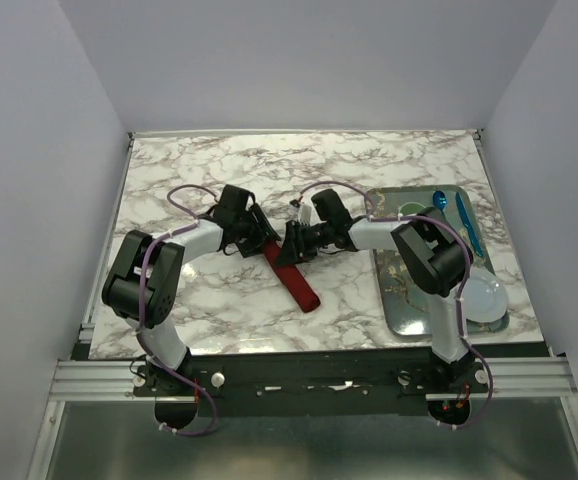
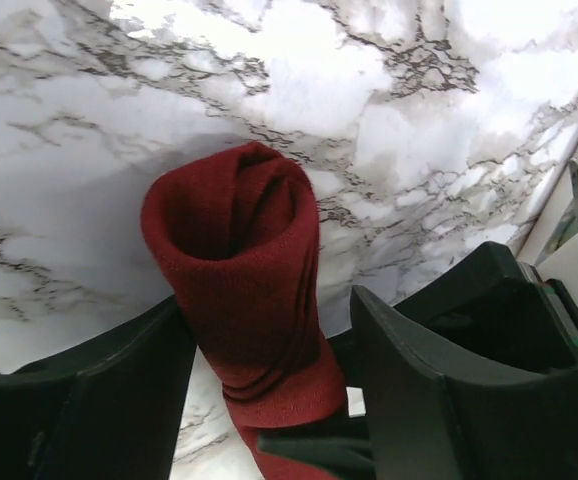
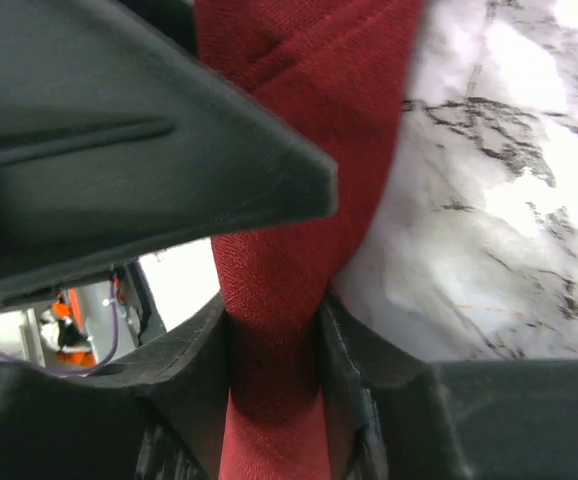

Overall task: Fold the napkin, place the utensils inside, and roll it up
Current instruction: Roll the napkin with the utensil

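Note:
The dark red napkin [image 1: 297, 283] lies on the marble table as a tight roll, slanting from the centre down to the right. In the left wrist view its open end [image 2: 237, 250] stands between my left gripper's [image 2: 267, 335] fingers, which are open around it with a gap on the right side. My left gripper [image 1: 259, 241] sits at the roll's upper end. My right gripper [image 1: 289, 247] meets it from the right. Seen from the right wrist, the right gripper [image 3: 274, 330] is shut on the napkin [image 3: 304, 120], pinching the roll. The utensils are in view.
A metal tray [image 1: 390, 300] lies at the table's right side, holding a blue plastic utensil [image 1: 467, 226] and a pale round bowl [image 1: 485, 297]. Both arms reach inward over the table's middle. White walls enclose the back and both sides.

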